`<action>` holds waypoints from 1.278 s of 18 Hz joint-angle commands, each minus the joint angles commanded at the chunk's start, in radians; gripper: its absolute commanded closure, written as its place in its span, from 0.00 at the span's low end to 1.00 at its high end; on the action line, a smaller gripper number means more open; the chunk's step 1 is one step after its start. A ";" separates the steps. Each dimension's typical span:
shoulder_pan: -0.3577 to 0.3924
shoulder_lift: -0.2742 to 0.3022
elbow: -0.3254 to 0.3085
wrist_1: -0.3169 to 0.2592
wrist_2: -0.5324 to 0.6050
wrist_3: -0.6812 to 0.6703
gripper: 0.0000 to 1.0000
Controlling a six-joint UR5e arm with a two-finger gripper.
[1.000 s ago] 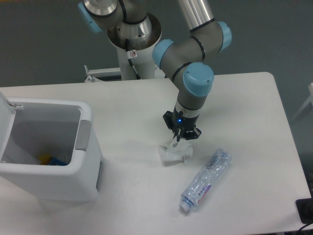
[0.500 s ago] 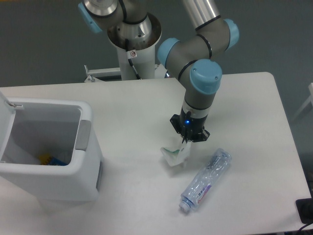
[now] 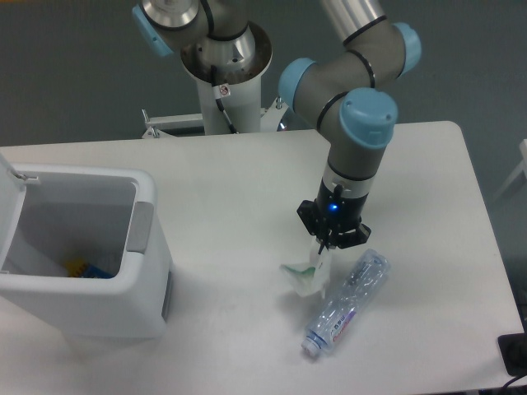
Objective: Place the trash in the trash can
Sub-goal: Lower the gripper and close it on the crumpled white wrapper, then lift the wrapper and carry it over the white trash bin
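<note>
White pouch [image 3: 306, 276] with green tint, clear bottle [image 3: 347, 302] with blue-purple label, white bin [image 3: 78, 255] with grey panel, white table [image 3: 230, 181], grey arm [image 3: 354, 90] with light-blue caps

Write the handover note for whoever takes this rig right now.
Gripper: shut on the small white plastic pouch, which hangs just beside the clear plastic bottle with the blue-purple label.
Bottle: lying on the white table, untouched.
Large white box-shaped trash can: at the table's left, lid open, something blue and yellow inside.
Done: pouch gripped.
Left: bin the pouch, then the bottle.
</note>
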 joint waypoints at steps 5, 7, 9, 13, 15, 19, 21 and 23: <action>-0.009 0.057 0.037 0.000 -0.080 -0.078 1.00; -0.017 0.083 0.052 0.000 -0.129 -0.122 1.00; -0.029 0.115 0.055 0.005 -0.150 -0.164 1.00; -0.063 0.152 0.072 0.005 -0.167 -0.184 1.00; -0.087 0.176 0.074 0.006 -0.176 -0.189 1.00; -0.121 0.242 0.074 0.006 -0.207 -0.212 1.00; -0.152 0.267 0.072 0.006 -0.207 -0.216 1.00; -0.188 0.290 0.071 0.006 -0.207 -0.236 1.00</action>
